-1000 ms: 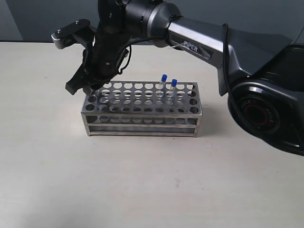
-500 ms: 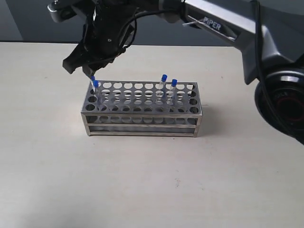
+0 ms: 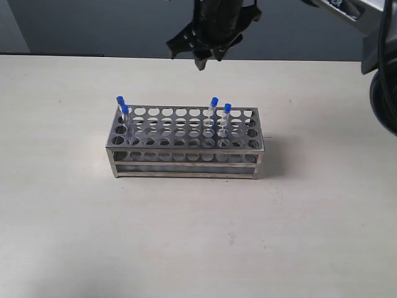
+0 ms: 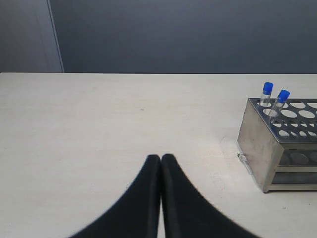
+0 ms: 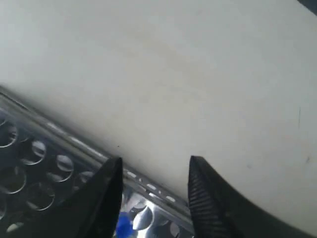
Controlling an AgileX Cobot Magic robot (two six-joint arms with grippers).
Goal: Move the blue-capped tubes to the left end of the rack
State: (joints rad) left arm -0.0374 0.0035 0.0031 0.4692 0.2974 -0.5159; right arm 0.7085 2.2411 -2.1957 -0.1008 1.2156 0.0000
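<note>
The silver rack (image 3: pixel 186 158) stands mid-table. Two blue-capped tubes (image 3: pixel 123 112) stand in holes at its left end; two more (image 3: pixel 221 114) stand right of its middle. My right gripper (image 3: pixel 200 54) hangs open and empty above and behind the rack, over its middle. In the right wrist view that gripper (image 5: pixel 154 166) frames the rack's edge (image 5: pixel 59 153), and a blue cap (image 5: pixel 125 224) shows beside one finger. My left gripper (image 4: pixel 161 157) is shut, empty, low over the table beside the rack's end (image 4: pixel 262 148), where two blue caps (image 4: pixel 275 93) show.
The beige table (image 3: pixel 186 236) spreads around the rack. A dark wall (image 3: pixel 93 25) runs along the back edge. The right arm's black joint shows at the far right.
My right gripper has left the rack's left end, where two tubes now stand, and has risen and swung right to above the rack's middle.
</note>
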